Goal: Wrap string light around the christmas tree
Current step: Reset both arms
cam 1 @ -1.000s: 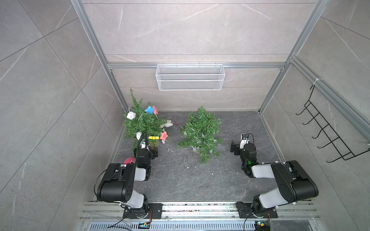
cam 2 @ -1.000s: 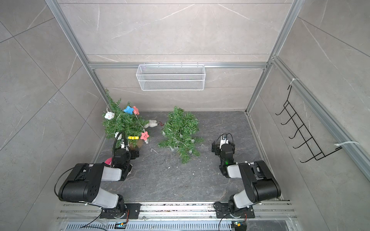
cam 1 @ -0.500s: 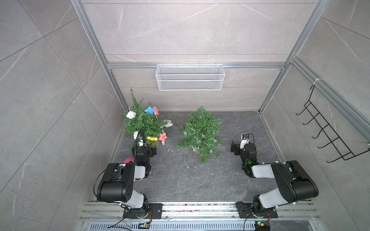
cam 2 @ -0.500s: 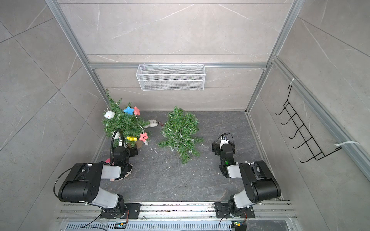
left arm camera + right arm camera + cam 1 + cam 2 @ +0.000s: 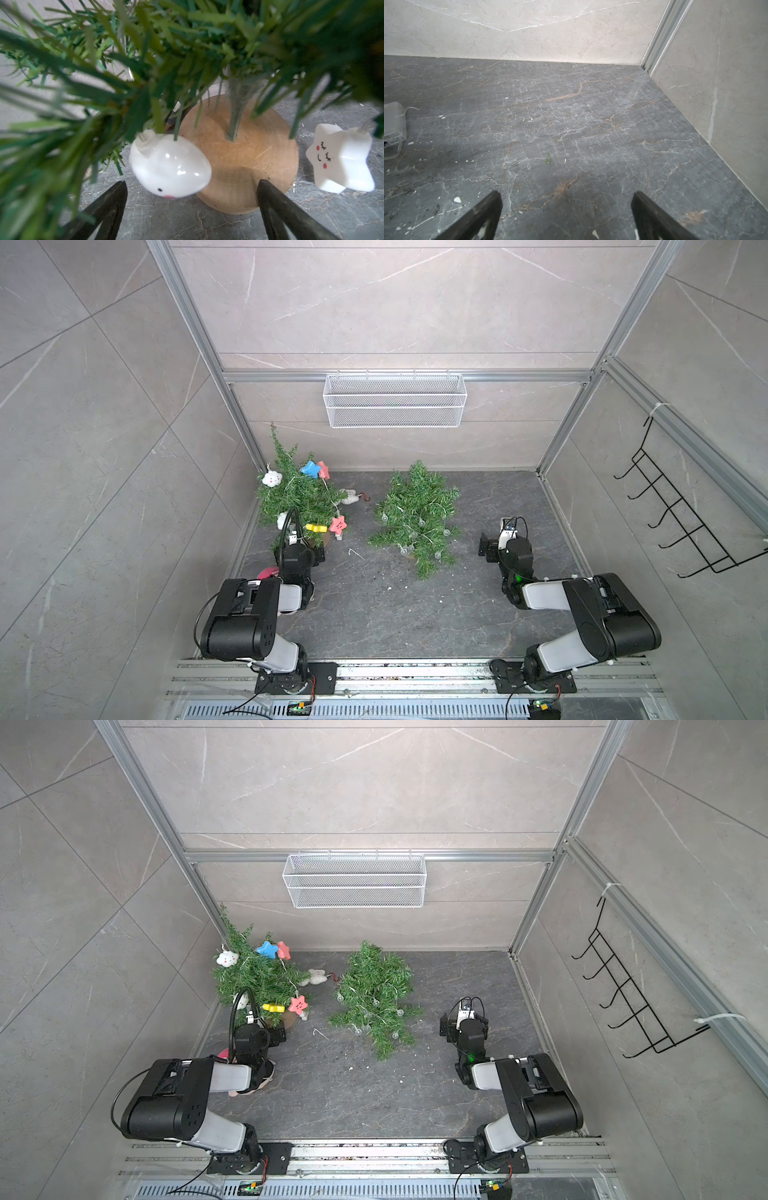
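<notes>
Since a second ago the left arm has drawn slightly toward the left wall, and the right arm has stayed put. Now the left hand sits low at the foot of the christmas tree, which stands in the back left corner of the tabletop. Its fingers are spread wide and grip nothing. In the left wrist view they point at the tree's round wooden base, and a white round lamp hangs from a low branch just ahead of the gap. A white star lamp is beside the base.

The string light is draped over this tree: a white cloud and a blue star sit high up, a yellow piece and a pink star hang low on the right side, and one white lamp lies on the tabletop just right of the branches.

A second tree, strung with small clear bulbs, stands mid-tabletop, well apart from both arms. The right hand is open too, over bare tabletop near the right wall, with a clear plastic box at the edge of its wrist view.
</notes>
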